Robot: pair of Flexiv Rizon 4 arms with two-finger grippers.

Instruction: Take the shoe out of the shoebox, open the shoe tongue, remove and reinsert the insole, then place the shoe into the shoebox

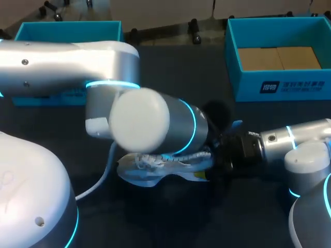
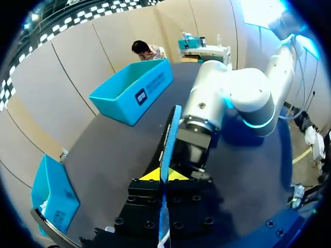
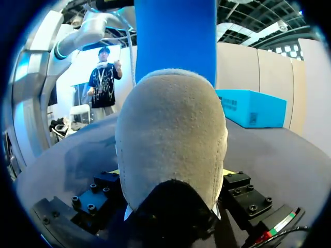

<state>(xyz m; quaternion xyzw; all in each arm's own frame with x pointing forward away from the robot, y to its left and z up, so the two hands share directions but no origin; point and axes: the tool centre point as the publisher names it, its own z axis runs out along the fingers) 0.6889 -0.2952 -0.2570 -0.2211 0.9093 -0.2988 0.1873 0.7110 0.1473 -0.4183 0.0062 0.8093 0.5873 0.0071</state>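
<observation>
pinching the thin blue insole (image 2: 170,132) edge-on, left gripper (image 2: 164,175) is clamped on it; looks light n bendy, best held near an end. right gripper (image 3: 170,173) squeezes the shoe (image 1: 155,168) at its soft heel, on the table (image 1: 170,219).

Dark matte table (image 1: 170,67), soft shadows across surface.

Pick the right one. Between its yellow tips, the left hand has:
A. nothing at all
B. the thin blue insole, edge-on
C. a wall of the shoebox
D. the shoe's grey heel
B: in the left wrist view, the blue insole stands edge-on between the left hand's two yellow tips, and both tips press against it.
</observation>
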